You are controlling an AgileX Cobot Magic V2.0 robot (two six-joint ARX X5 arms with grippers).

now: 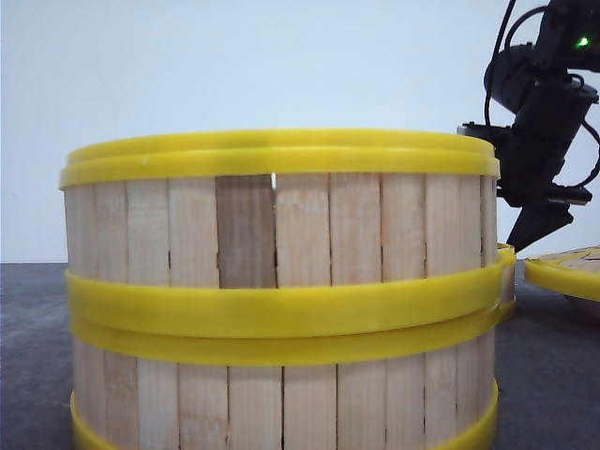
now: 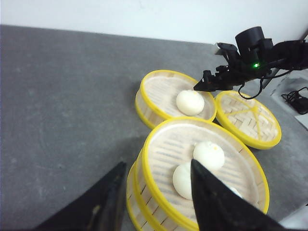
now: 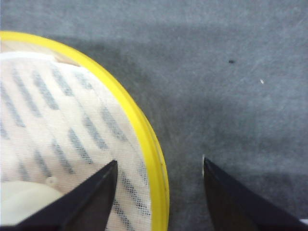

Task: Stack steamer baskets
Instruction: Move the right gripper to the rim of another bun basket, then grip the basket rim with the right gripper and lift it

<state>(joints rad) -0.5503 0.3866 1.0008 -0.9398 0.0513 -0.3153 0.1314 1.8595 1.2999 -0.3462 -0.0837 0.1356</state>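
We see a grey matte table carrying two round steamer baskets of pale wooden slats with thick yellow rims stacked one on the other, filling the front view; the upper one holds three white buns. A third matching single basket sits just behind the stack on the table, holding one bun. Beside it lies a flat woven yellow-rimmed lid. Our left gripper has its black fingers spread apart, straddling the top basket's rim. Our right gripper is likewise spread, straddling the single basket's rim, without touching it.
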